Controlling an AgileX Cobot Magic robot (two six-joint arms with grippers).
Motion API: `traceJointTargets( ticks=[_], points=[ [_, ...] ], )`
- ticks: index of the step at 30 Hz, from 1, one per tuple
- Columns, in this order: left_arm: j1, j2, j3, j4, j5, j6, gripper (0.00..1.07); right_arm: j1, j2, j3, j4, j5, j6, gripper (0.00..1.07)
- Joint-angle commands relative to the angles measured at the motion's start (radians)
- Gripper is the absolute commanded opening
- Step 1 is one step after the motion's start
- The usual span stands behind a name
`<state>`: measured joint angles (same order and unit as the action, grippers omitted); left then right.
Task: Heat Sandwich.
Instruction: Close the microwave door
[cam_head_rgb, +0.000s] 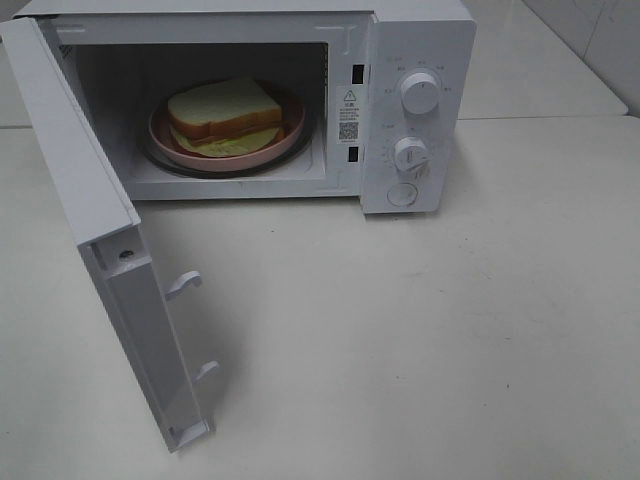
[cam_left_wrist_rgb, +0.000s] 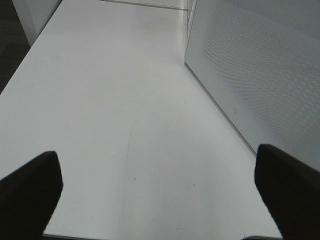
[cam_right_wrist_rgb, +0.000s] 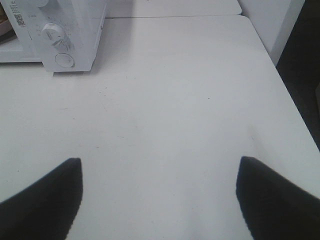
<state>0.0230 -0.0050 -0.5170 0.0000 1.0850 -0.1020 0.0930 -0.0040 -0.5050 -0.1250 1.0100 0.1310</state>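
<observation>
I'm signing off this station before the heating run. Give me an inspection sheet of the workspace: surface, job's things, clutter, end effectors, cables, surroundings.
Surface: white table, faint scuffs.
Job's things: sandwich lies on the pink plate inside the microwave; its door stands wide open.
Clutter: nothing seen.
End effectors: left end effector open, holding nothing; right end effector open, holding nothing; both over the table, neither in the high view.
Cables: nothing seen.
Surroundings: adjoining table behind the microwave.

The sandwich (cam_head_rgb: 222, 110) is showing white bread with tan crust and pale yellow-green filling, the plate (cam_head_rgb: 282, 143) is looking pink, and the microwave (cam_head_rgb: 430, 50) and the table (cam_head_rgb: 450, 330) are appearing white.
</observation>
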Motion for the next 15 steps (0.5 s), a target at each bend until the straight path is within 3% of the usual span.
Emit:
traceJointTargets(
  ticks=[1,15],
  points=[
    [-0.005,-0.022,0.0,0.0,-0.011,-0.003,0.98,-0.008,-0.027,0.004,0.0,-0.014,-0.006,0.76],
    [-0.005,-0.022,0.0,0.0,-0.011,-0.003,0.98,-0.008,-0.027,0.004,0.0,-0.014,-0.006,0.76]
  ],
)
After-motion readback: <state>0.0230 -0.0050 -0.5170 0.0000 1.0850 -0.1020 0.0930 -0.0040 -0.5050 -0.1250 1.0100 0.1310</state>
